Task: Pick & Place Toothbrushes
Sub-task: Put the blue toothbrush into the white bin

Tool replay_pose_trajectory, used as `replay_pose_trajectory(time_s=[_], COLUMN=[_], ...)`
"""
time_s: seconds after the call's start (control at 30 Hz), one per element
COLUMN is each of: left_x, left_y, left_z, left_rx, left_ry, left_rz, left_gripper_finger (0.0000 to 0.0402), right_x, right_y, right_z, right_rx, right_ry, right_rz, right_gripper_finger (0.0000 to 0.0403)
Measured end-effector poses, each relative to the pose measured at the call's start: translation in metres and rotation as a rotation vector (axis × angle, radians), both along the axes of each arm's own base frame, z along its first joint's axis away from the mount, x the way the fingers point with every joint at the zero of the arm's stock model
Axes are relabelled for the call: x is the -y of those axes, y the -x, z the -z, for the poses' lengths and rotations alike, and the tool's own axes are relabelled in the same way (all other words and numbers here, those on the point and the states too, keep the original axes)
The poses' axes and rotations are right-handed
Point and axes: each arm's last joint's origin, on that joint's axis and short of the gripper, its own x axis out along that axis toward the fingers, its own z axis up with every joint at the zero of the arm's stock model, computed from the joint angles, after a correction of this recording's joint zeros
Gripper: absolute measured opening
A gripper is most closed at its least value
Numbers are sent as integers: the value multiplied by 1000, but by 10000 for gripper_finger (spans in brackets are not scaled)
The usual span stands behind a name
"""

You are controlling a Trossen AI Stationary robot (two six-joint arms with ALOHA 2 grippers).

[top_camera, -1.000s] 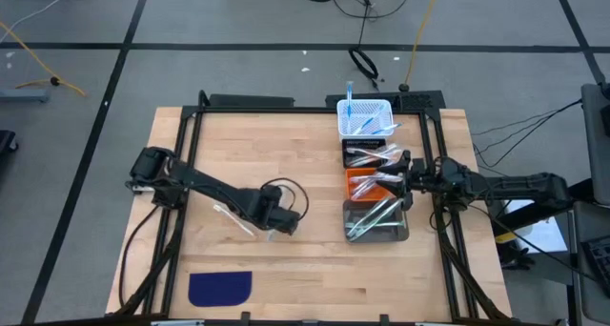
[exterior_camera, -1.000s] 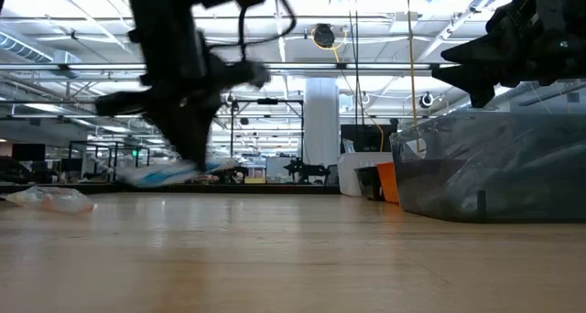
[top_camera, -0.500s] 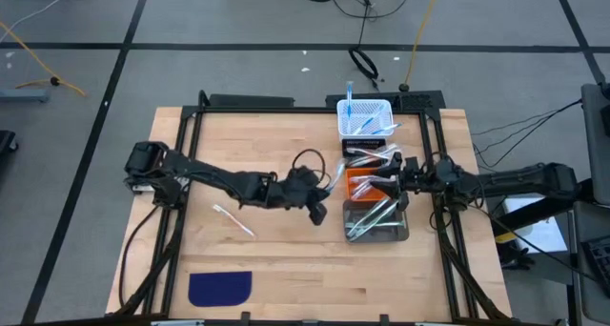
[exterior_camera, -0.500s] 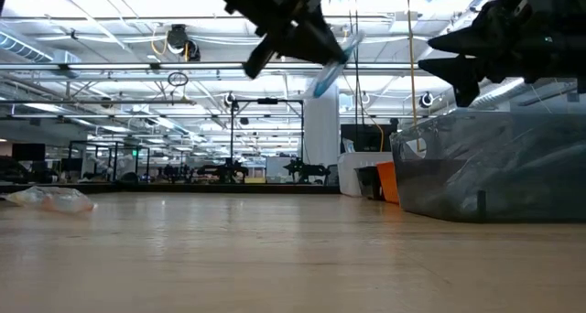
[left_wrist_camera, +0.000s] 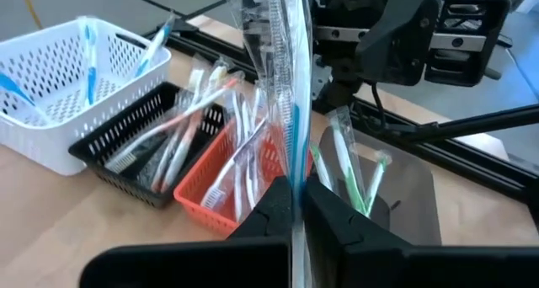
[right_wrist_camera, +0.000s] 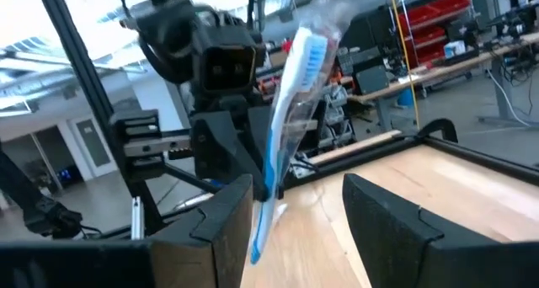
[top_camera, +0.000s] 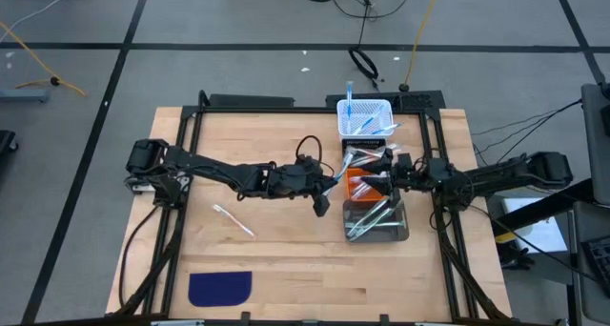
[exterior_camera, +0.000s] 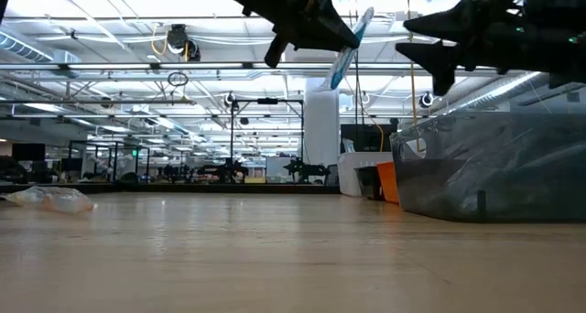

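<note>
Our left gripper [left_wrist_camera: 295, 205] was clamped on a blue toothbrush [left_wrist_camera: 290, 86] in a clear wrapper, the two fingers [left_wrist_camera: 271, 205] pinching it near its lower end while the brush stood nearly upright above them; in the high view that gripper [top_camera: 324, 194] hung over the table [top_camera: 257, 154] just beside the row of bins. Our right gripper [right_wrist_camera: 290, 212] faced it from the other side with its fingers [right_wrist_camera: 383, 216] spread apart, the wrapped brush standing in the gap ahead of them; we judged a handover between the arms to be the step in hand, though a straight drop into a bin was also possible.

To do it well, we thought the right gripper should close on the stick above the left one's grip, squarely across it, and the left should let go only once that hold was firm; the slick wrapper looked likely to slip or twist.

Below lay the white basket [top_camera: 366, 119] with blue brushes, the black basket [top_camera: 367, 154], the orange basket [top_camera: 360, 181] and the clear bin [top_camera: 376, 219] with green ones; the blue colour pointed us to the white basket at the far end. One more toothbrush [top_camera: 233, 219] lay loose on the wood well apart from the bins; a dark blue cloth [top_camera: 219, 288] sat near the front edge.
</note>
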Motion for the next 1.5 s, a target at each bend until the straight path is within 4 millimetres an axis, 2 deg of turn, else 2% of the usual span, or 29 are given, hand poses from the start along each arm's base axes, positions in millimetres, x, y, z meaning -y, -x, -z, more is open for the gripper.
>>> replay_pose_trajectory(time_s=[0.23,0.73,0.9,1.1,1.3,1.5], left_x=[0,-10,-11,-11,-11,-14], left_y=[0,-1,-1,-1,-1,1], left_z=[0,0,0,0,0,1], left_rx=[-7,-24,-25,-31,-32,-52], left_ry=[-37,-111,-115,-135,-138,-178], left_rz=[14,-8,-9,-3,-12,-112], left_gripper_finger=[9,12,5,25,46,68], right_x=[2,4,5,5,5,12], right_y=[-29,-64,-68,-68,-68,-66], right_z=[-12,-26,-26,-26,-26,-27], right_rx=[-27,-33,-43,-43,-44,-52], right_ry=[30,36,43,73,89,100], right_rz=[5,8,15,23,27,79], right_gripper_finger=[181,172,132,20,11,11])
